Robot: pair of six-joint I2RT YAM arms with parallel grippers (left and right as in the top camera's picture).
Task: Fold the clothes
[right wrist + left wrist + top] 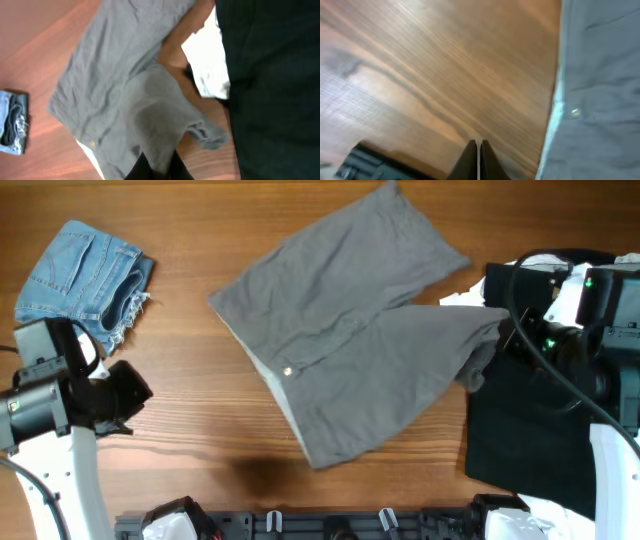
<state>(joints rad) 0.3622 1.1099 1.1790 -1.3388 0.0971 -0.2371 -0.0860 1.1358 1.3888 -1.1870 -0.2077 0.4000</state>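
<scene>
Grey shorts (pixel 350 340) lie spread in the middle of the wooden table, waistband with a small button toward the front left. My right gripper (pixel 508 335) is shut on the hem of the nearer leg and holds it lifted; in the right wrist view the grey cloth (pixel 150 120) bunches between the fingers (pixel 159 167). My left gripper (pixel 135 395) is shut and empty over bare wood to the left of the shorts; its view shows the closed fingers (pixel 478 150) and the shorts' waistband edge (pixel 580 100) at the right.
Folded denim shorts (pixel 85 275) lie at the far left. A black garment (pixel 520 430) lies at the right under my right arm, with white cloth (pixel 462 298) beside it. A black rail (pixel 330 525) runs along the front edge.
</scene>
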